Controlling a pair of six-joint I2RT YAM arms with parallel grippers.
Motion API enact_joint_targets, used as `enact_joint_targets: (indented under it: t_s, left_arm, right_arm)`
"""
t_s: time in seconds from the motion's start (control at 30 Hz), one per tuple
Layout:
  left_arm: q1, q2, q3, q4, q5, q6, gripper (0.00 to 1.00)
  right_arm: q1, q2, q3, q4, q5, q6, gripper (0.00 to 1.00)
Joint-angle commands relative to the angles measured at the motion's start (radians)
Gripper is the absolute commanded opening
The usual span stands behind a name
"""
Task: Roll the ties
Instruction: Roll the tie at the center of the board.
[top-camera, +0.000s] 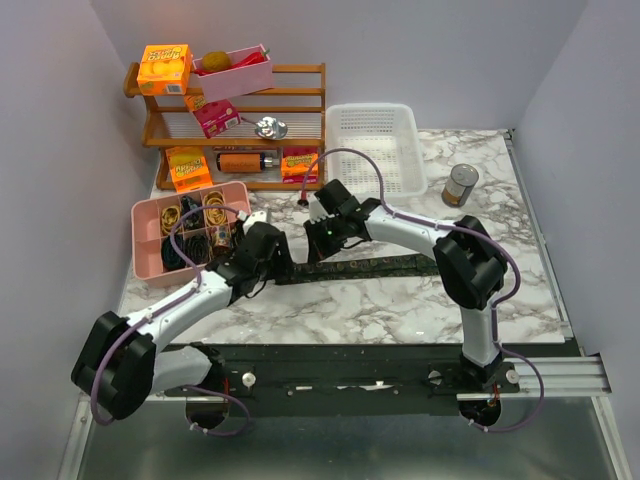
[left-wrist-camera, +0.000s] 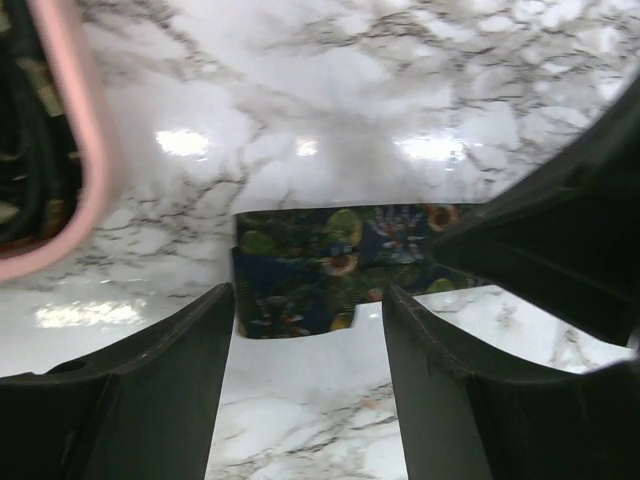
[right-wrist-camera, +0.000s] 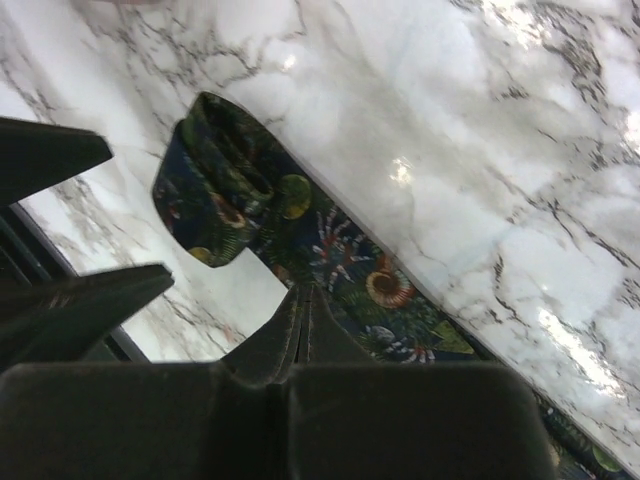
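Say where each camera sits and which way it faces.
Top external: above, behind the robot, facing down on table and tie; left arm and right arm show.
Left wrist: on the left arm, facing down at the tie's folded end; open left pincer shows.
Right wrist: on the right arm, facing down along the tie; shut right pincer shows.
Both wrist views share that end.

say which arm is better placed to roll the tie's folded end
Likely left: left fingers open at the fold of the tie; right fingers shut, tips on its flat part.
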Motion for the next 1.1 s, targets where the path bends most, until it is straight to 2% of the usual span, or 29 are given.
enact_joint_targets:
  t_s: [0.0, 0.03, 0.07, 0.17, 0.5, 1.07]
  left_arm:
    - [0.085, -0.079, -0.084, 0.025, 0.123, -0.016, 0.74]
    - [0.111, -0.091, -0.108, 0.029, 0.133, -0.016, 0.75]
    - [0.118, -0.103, -0.119, 0.033, 0.14, -0.017, 0.81]
    - [0.157, -0.137, -0.158, 0.054, 0.184, -0.016, 0.85]
    - [0.25, -0.136, -0.245, 0.189, 0.333, -0.025, 0.82]
    - [0.258, -0.024, -0.299, 0.364, 0.385, -0.043, 0.78]
  right_arm:
    - [0.035, -0.027, 0.047, 0.014, -0.053, -0.014, 0.01]
    - [0.041, -0.023, 0.056, 0.016, -0.058, -0.014, 0.01]
    - [0.05, -0.018, 0.062, 0.014, -0.062, -0.014, 0.01]
    - [0.069, 0.003, 0.079, 0.014, -0.075, -0.01, 0.0]
    - [0.079, 0.094, 0.131, 0.014, -0.049, -0.007, 0.01]
    - [0.079, 0.166, 0.141, 0.011, 0.056, -0.014, 0.01]
